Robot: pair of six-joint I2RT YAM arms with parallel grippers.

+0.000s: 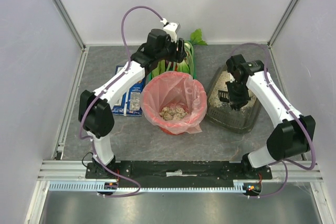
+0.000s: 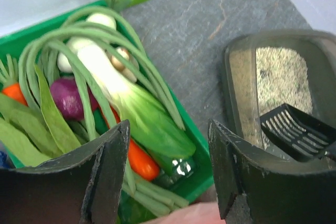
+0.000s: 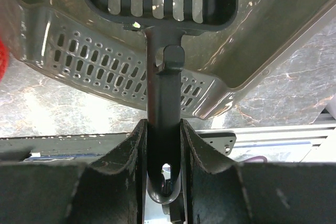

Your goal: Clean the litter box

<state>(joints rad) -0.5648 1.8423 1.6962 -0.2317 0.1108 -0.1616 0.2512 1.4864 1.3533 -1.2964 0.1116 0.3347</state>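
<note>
Right gripper (image 3: 164, 129) clamping black scoop (image 3: 163, 77) by handle, holding scoop head over litter box (image 1: 239, 123), box sitting just right of bin (image 1: 151, 92). Left gripper (image 2: 168, 129) hovering over green crate (image 2: 21, 36), fingers spread, grasping nothing.

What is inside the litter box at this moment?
Beige litter lies in the litter box, and a black slotted scoop, held by the right gripper, reaches into it. The floor around the scoop is partly bare, so it can be seen.
</note>
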